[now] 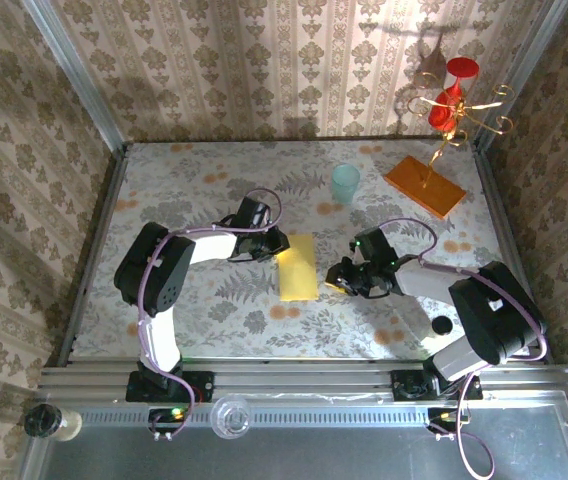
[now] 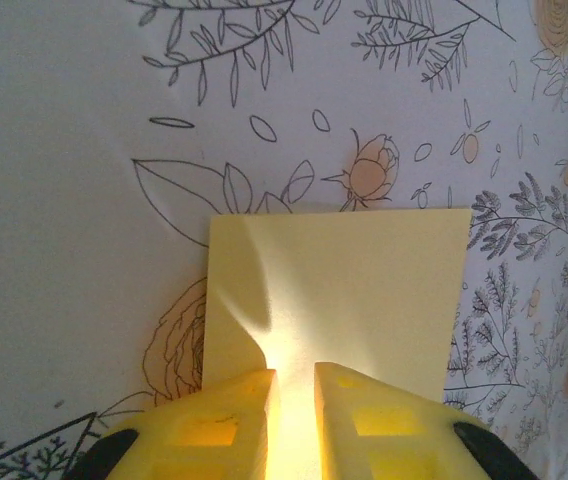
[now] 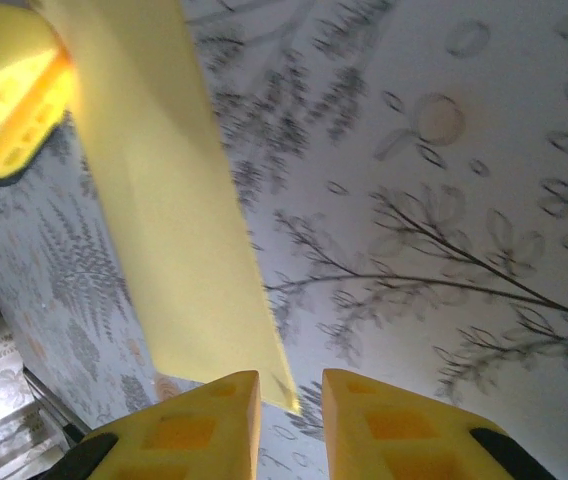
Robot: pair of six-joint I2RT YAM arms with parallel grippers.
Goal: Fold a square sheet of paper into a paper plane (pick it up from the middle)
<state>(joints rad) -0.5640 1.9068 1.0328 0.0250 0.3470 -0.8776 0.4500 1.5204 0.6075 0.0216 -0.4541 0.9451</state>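
The square sheet of paper (image 1: 299, 270) is yellow and lies mid-table as a long rectangle, its upper left end flat. My left gripper (image 1: 272, 246) is at that end. In the left wrist view the paper (image 2: 364, 290) runs up between the nearly closed fingers of the left gripper (image 2: 294, 372), not pinched, with a curved shadow at its left edge. My right gripper (image 1: 337, 278) sits just right of the sheet. Seen from the right wrist, the right gripper (image 3: 291, 375) is open, and only the near corner of the paper (image 3: 174, 230) reaches into the gap. The paper plane is out of view.
A pale teal cup (image 1: 345, 183) stands behind the sheet. An orange slab (image 1: 424, 186) with a gold stand (image 1: 451, 105) sits at the back right. The floral tablecloth (image 1: 204, 190) is walled by patterned panels on three sides.
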